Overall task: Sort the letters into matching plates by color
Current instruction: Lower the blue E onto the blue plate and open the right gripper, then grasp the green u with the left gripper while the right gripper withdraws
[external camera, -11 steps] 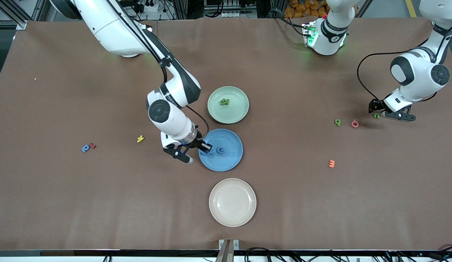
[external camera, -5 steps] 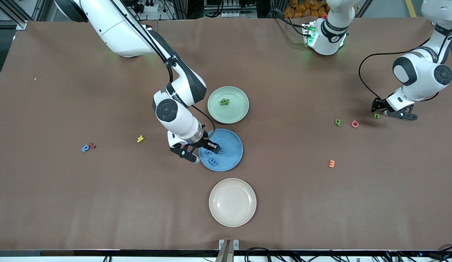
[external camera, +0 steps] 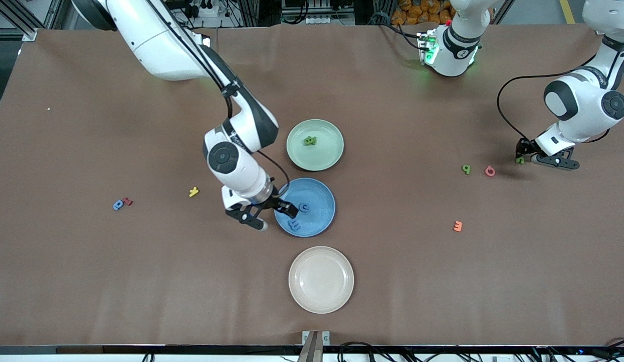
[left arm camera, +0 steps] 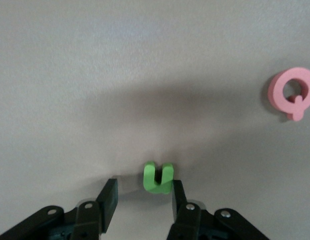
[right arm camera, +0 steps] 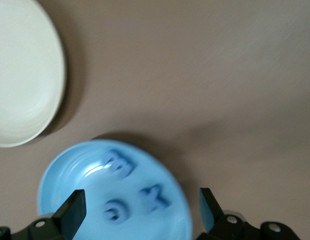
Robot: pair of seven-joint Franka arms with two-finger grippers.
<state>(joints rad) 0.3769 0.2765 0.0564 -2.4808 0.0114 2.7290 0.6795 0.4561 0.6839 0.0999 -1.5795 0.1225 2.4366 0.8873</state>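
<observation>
Right tool (external camera: pixel 284 205) agape, left tool (left arm camera: pixel 142 200) beside green letter (left arm camera: pixel 158 177)

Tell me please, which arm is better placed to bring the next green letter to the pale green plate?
The left arm. The left gripper is down at a green letter with its fingers around it. The right gripper hangs open over the blue plate, holding nothing, beside the pale green plate.

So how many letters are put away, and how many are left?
Done: three blue letters in the blue plate, one green in the green plate. Right gripper open above. Left gripper at a green letter. Left: another green, one blue.
</observation>
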